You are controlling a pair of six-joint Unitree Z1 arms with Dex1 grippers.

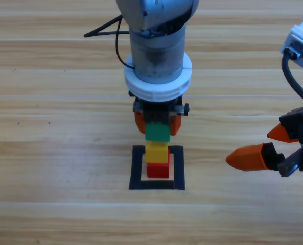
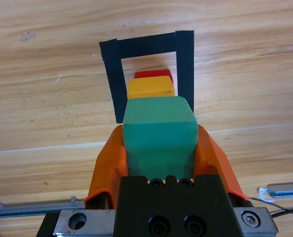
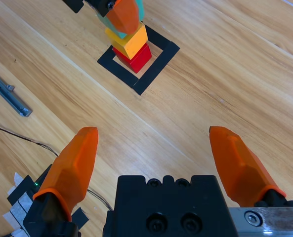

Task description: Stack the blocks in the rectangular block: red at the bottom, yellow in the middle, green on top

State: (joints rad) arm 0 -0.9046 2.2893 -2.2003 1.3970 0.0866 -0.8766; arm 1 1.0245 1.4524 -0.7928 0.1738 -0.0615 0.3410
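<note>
Between left tool (image 2: 160, 148) jaws, green (image 2: 158, 136), atop yellow (image 2: 151, 87)

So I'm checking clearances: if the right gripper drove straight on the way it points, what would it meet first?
Probably the bare table. The open right gripper tilts down at the wood short of the tape square, with the stack and left gripper farther off. Depth is unclear.

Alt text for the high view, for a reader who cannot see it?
The left tool holds the green cube on the yellow cube, which sits on the red cube inside the black tape square. The right tool waits open at the right edge.
</note>
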